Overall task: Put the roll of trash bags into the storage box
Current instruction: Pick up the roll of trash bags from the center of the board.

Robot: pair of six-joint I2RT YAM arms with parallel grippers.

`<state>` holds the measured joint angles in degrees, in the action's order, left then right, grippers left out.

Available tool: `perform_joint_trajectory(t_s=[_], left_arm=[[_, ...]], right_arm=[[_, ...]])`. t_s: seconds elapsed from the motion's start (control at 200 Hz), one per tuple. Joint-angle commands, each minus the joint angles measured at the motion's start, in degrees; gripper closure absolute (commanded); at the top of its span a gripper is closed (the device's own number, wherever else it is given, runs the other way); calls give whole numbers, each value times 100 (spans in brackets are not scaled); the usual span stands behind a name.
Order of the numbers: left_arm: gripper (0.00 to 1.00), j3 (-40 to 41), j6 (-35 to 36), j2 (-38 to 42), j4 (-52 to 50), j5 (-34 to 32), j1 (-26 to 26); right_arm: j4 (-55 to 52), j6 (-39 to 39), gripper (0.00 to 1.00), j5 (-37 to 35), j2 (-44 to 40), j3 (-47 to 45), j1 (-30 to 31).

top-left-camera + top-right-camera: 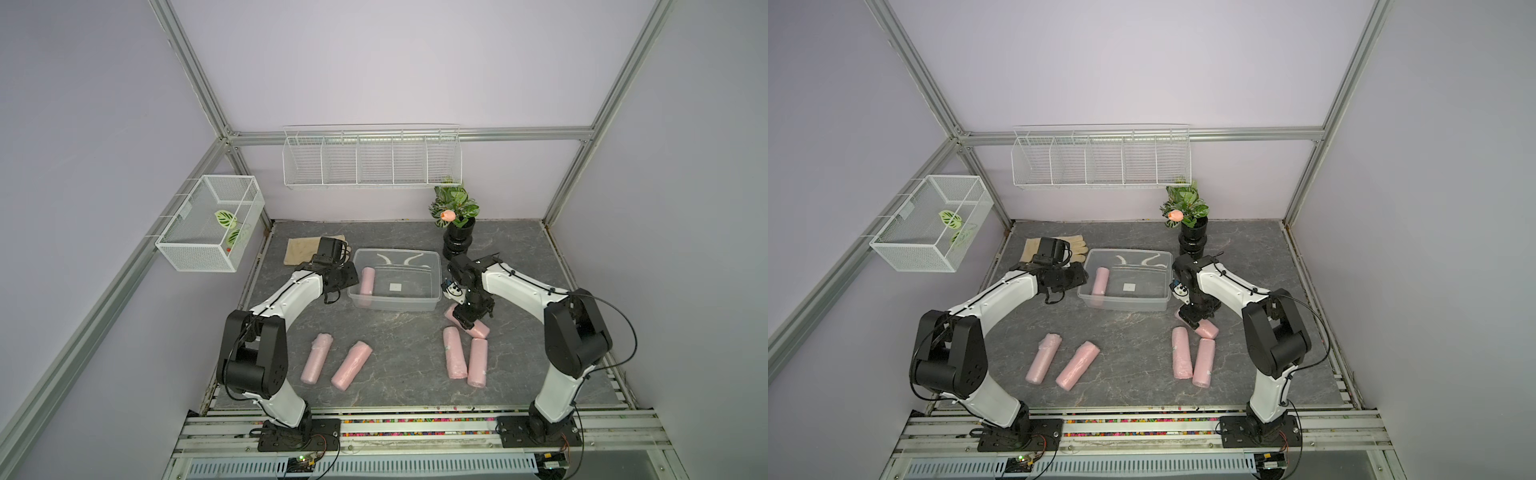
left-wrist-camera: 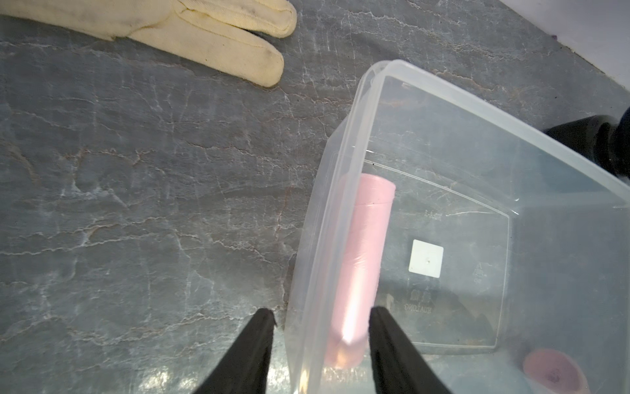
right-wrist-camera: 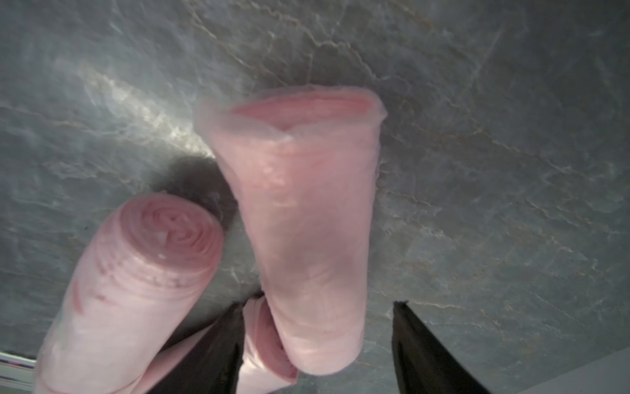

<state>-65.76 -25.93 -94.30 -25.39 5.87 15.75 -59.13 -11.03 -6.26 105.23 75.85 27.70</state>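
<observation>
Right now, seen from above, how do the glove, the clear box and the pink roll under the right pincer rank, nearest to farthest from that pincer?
1. Roll: directly beneath the right pincer, between its tips.
2. Box: just beside it, toward the table's middle.
3. Glove: beyond the box, at the far corner by the left arm.

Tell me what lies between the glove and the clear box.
Bare table lies between the glove and the box, as the left wrist view shows; in a top view the left arm partly covers it.
</observation>
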Motion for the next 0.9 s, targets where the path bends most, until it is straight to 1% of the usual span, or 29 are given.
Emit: perform_joint_trajectory(t_s=[0.0,0.265,0.42,0.585,0.715,0.895], left_arm=[[50,-77,-2,131,-58,-59,-23],[50,-78,-18,139,-62,-58,-24],[50,-68,-17,138,-80,-77,-28],[50,-78,-35,127,-80,-87,-24],[50,-86,-38,114,-81,-104,-21],[50,-206,51,36,-174,-216,-22]], right_arm=[[278,-167,31,110,159,-83,-91],[490,-215,34,169,361,-192,-142],[620,-207,37,221,323,-341,-152],[706,-191,43,222,227,-507,-189],[719,-98,50,218,90,-563,-269],[585,76,51,220,-257,-529,-398]])
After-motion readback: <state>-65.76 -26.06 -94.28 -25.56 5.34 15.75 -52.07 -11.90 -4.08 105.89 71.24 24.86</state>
